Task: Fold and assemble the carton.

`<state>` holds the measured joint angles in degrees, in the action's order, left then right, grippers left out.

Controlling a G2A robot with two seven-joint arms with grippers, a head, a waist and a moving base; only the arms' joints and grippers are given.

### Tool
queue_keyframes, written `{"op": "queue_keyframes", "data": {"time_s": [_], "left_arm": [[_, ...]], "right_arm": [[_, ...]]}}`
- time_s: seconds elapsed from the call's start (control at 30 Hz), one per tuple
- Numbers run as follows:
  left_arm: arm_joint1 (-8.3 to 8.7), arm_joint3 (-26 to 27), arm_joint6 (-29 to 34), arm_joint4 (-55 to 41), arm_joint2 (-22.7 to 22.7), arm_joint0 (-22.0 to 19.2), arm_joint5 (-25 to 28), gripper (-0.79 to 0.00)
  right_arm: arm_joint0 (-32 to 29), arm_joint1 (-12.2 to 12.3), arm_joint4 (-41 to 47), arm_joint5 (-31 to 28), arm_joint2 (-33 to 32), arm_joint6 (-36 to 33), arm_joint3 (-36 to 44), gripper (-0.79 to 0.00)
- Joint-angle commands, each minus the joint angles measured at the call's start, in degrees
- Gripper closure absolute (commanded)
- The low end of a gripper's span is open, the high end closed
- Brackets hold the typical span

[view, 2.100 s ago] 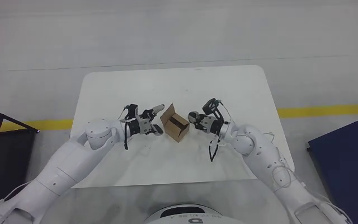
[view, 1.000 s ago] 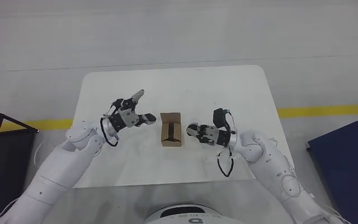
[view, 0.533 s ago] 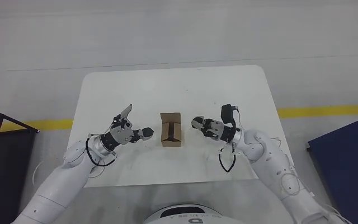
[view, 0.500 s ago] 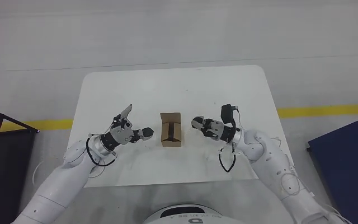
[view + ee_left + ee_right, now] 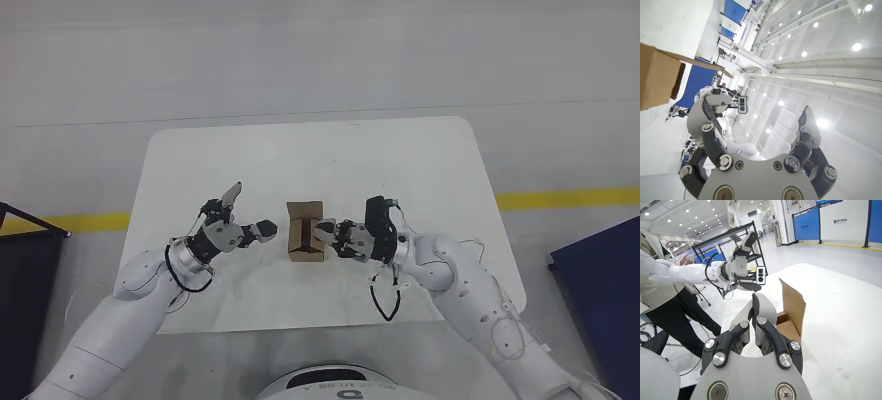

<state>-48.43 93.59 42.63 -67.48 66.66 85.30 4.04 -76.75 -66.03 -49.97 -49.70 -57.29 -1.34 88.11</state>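
A small brown cardboard carton point(image 5: 305, 231) sits on a white counter point(image 5: 420, 160), near the counter's middle and between the robot's two grippers. The carton is open on top, showing a dark inside, and one flap point(image 5: 792, 303) stands upright from its edge. The left gripper point(image 5: 252, 208) hovers to the carton's left, near it but apart from it. Its fingers are spread wide: one points up and away from the robot, and the other points toward the carton. From the left wrist camera, the left gripper point(image 5: 757, 113) shows the same wide gap with nothing between the fingers. In that view the carton point(image 5: 657, 79) sits off to one side, with a thin flap edge jutting out from it. The right gripper point(image 5: 325, 232) is on the carton's right, its tips right at the carton's right edge; whether they touch the cardboard cannot be told. From the right wrist camera, the right gripper point(image 5: 754, 308) has its fingers pressed together, ribbed pads face to face, holding nothing. The carton point(image 5: 789, 328) lies just beside those fingers on the counter point(image 5: 838, 306). Beyond the closed fingers, the left gripper point(image 5: 750, 263) hangs above the counter with its fingers wide apart.
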Motion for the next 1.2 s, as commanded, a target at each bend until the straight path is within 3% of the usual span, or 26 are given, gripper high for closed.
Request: {"op": "queue_keyframes", "data": {"time_s": [0.0, 0.17, 0.4, 0.63, 0.9, 1.17], "left_arm": [[0.02, -0.12, -0.81, 0.98, 1.25, -0.38, 0.18, -0.785], [-0.58, -2.67, -3.01, 3.79, 1.36, -5.97, -3.84, -0.785], [-3.34, -10.79, -4.16, 5.76, -5.36, -16.54, -7.43, -0.785], [-6.65, -17.41, -3.38, 5.17, -11.95, -23.59, -7.83, -0.785], [-9.33, -20.30, 0.23, 4.71, -16.02, -26.69, -7.08, -0.785], [-9.94, -20.20, 8.89, 6.16, -16.51, -26.28, -8.98, -0.785]], "right_arm": [[0.37, -0.26, -2.72, 1.79, 1.08, -0.06, 0.50, 0.000], [1.22, -1.19, -10.49, 6.73, 4.39, 3.16, 0.67, 0.000], [3.78, -2.29, -11.69, 7.03, 7.29, 5.92, -5.09, 0.000], [5.90, -3.20, -11.99, 7.30, 9.29, 6.64, -8.16, 0.000], [6.87, -3.73, -10.53, 6.73, 10.19, 5.74, -10.97, 0.000], [6.91, -3.88, -10.40, 6.59, 10.01, 6.34, -11.44, 0.000]]}}
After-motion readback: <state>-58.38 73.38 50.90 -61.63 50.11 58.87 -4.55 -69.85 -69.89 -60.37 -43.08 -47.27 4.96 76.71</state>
